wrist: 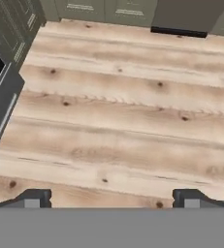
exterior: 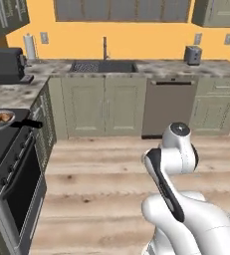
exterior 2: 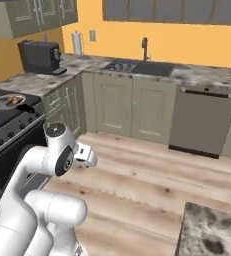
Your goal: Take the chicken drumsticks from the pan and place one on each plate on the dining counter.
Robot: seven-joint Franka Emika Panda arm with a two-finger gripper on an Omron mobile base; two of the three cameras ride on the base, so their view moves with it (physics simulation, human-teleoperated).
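Pale plank flooring [wrist: 118, 111] stretches below the arm's gripper [wrist: 112, 197], whose two dark fingertips [wrist: 33, 198] stand spread wide apart over the boards with nothing between them. Off to the robot's left, the pan [exterior: 1, 119] sits on the black stove [exterior: 9, 164], well away from the hand, with the golden-brown drumsticks [exterior: 5, 117] lying inside it and its handle pointing toward the room. A corner of the marble dining counter [exterior 2: 212, 232] shows at the lower right of the right base view.
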